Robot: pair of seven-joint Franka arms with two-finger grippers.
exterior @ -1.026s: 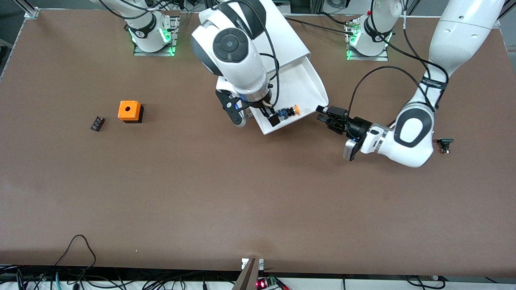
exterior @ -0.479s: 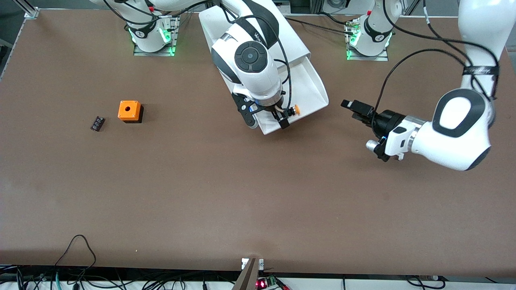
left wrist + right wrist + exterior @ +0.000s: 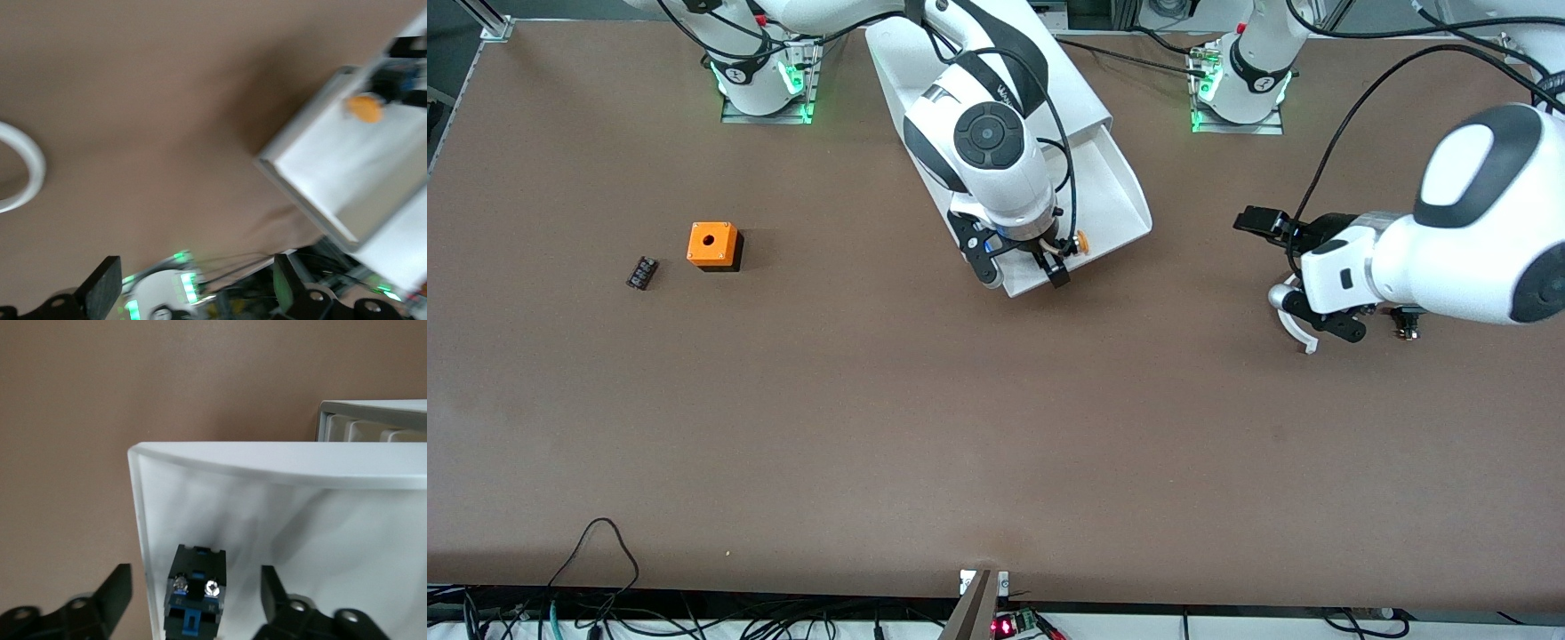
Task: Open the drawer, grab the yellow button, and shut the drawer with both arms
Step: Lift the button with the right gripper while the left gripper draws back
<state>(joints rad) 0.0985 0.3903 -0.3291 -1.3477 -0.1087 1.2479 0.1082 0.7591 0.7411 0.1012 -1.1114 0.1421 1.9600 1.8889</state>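
Note:
The top drawer [image 3: 1116,191] stands pulled out of the white cabinet [image 3: 1063,84]. The button [image 3: 1079,241] lies in it near the drawer's front wall; only its orange cap shows in the front view. My right gripper [image 3: 1024,267] is down over the drawer, open. In the right wrist view the button's black and blue base [image 3: 195,600] sits between the fingers [image 3: 115,595], apart from both. One finger is over the table, outside the drawer's wall [image 3: 137,520]. My left gripper [image 3: 1258,220] is open and empty in the air, off toward the left arm's end. Its view shows the drawer [image 3: 320,167] and button [image 3: 365,108].
An orange cube with a round hole [image 3: 712,244] and a small black part [image 3: 641,272] lie toward the right arm's end. Another small black part [image 3: 1408,322] lies half hidden under the left arm.
My left gripper has drawn back from the drawer's front toward the left arm's end and risen. My right gripper has shifted over the button and now straddles it.

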